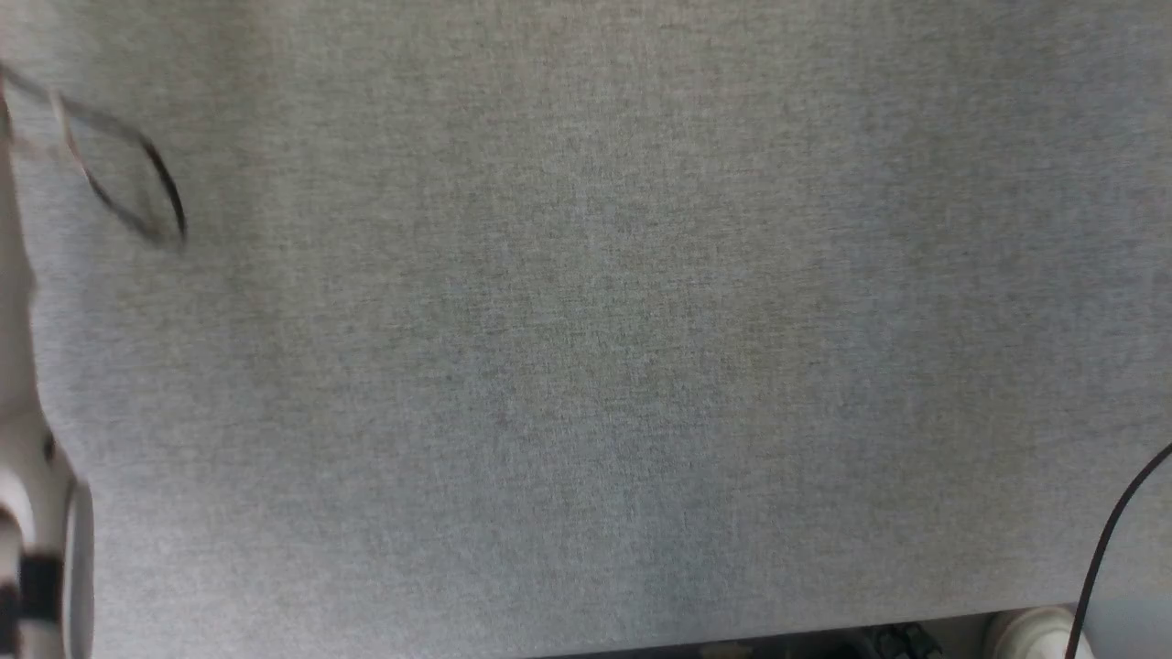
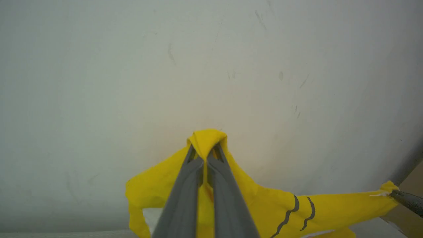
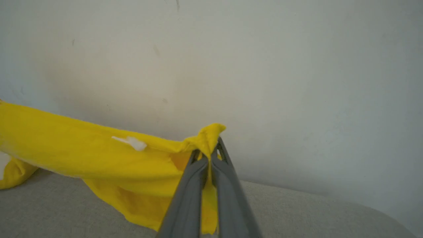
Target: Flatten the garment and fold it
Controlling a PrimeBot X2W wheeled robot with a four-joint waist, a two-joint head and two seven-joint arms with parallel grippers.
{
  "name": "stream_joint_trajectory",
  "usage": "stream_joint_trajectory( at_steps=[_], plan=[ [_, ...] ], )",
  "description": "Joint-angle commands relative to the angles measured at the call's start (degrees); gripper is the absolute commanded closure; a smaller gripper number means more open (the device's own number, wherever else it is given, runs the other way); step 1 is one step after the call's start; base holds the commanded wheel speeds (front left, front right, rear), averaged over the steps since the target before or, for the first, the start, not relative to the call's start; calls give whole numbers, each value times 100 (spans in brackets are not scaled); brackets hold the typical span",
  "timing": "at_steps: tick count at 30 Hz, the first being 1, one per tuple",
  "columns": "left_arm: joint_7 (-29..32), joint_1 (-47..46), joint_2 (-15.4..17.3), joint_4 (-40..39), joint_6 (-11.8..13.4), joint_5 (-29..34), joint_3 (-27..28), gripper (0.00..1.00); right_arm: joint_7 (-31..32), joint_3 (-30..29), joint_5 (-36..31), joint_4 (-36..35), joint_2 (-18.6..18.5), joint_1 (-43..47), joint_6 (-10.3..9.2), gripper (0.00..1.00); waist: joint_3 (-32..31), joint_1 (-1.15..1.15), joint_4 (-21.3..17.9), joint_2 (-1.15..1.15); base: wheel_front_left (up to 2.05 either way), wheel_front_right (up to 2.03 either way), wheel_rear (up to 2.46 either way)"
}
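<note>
The garment (image 2: 264, 205) is bright yellow cloth with two wavy black stripe marks, lifted in front of a pale wall. My left gripper (image 2: 206, 153) is shut on a bunched corner of it. From there the cloth stretches right to my right gripper (image 2: 401, 197), whose dark tip pinches its far end. In the right wrist view my right gripper (image 3: 211, 150) is shut on a yellow fold, and the garment (image 3: 82, 148) runs off to the left with a small white patch on it. Its lower edge hangs just above a grey fabric surface (image 3: 297, 211).
The head view looks down on a wide grey fabric surface (image 1: 586, 329). A pale forearm (image 1: 27, 513) lies along its left edge, and a blurred thin wire loop (image 1: 128, 174) shows at the upper left. A black cable (image 1: 1112, 540) and a white round part (image 1: 1030, 631) are at the lower right.
</note>
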Motion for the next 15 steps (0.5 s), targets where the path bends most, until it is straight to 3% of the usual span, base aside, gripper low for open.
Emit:
stream_joint_trajectory(
  at_steps=[1, 9, 15],
  plan=[
    [51, 282, 76, -202, 41, -58, 47, 100, 44, 1, 160, -160, -86, 267, -11, 100, -266, 1, 11, 0, 0, 0, 0],
    [397, 2777, 448, -1792, 330, -104, 46, 100, 410, -489, 964, -1517, -430, 2405, -11, 100, -877, 1, 77, 0, 0, 0, 0],
    [299, 4510, 358, -2282, 457, -380, 114, 100, 492, -1254, 1244, -2098, -38, 4170, -11, 100, -1379, 1, 135, 0, 0, 0, 0]
  ],
)
